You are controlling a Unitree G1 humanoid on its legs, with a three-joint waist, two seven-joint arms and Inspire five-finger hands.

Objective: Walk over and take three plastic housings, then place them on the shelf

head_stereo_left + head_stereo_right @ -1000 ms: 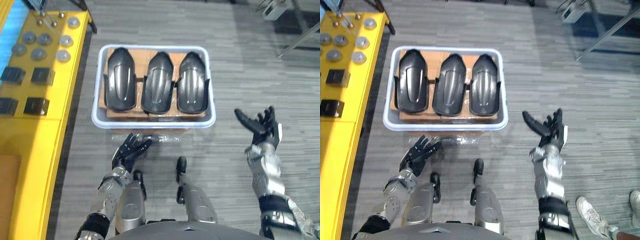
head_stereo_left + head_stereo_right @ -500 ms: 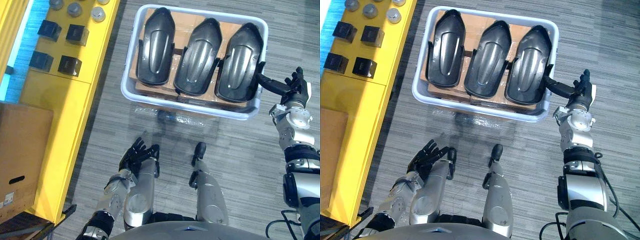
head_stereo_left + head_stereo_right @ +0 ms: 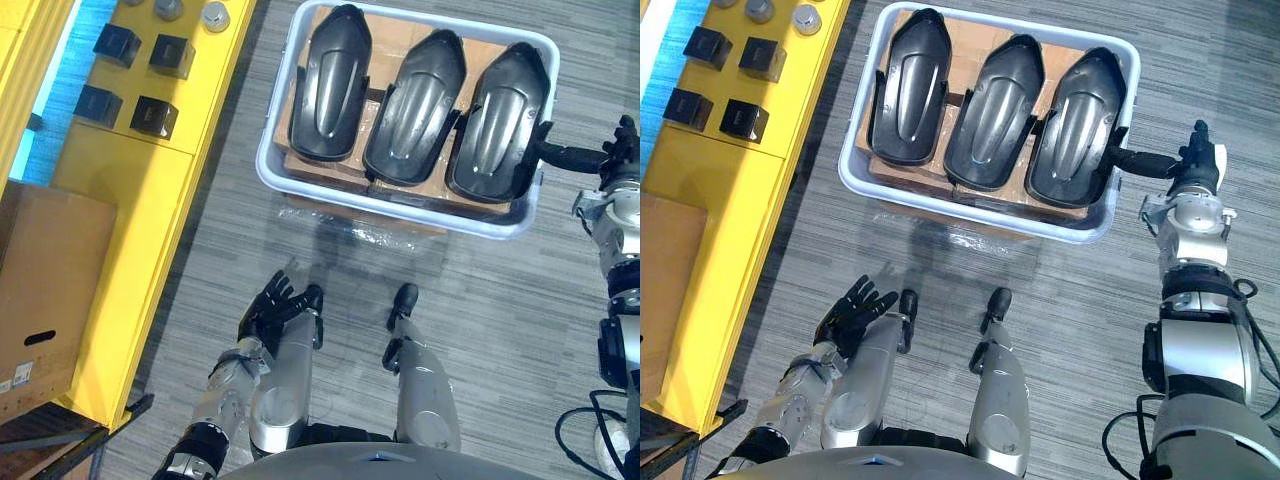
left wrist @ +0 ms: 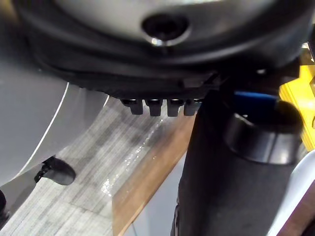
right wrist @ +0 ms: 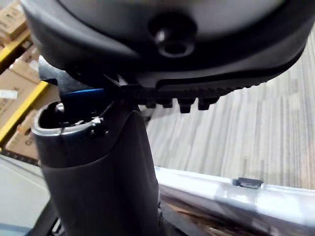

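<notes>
Right hand [image 3: 1196, 168] unclenched at 3 o'clock of grey plastic tub [image 3: 853, 186] holding three glossy black plastic housings [image 3: 996, 110]. Its wrist view adds the tub rim close-up. Left hand [image 3: 854, 312] splayed, 7 o'clock.

Housings [image 3: 415, 95] in bin [image 3: 330, 190] — shelf [image 3: 130, 190] leftward

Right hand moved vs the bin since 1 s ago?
Yes. The right hand went from off the bin's near right corner to its right rim, thumb reaching toward the rightmost housing.
</notes>
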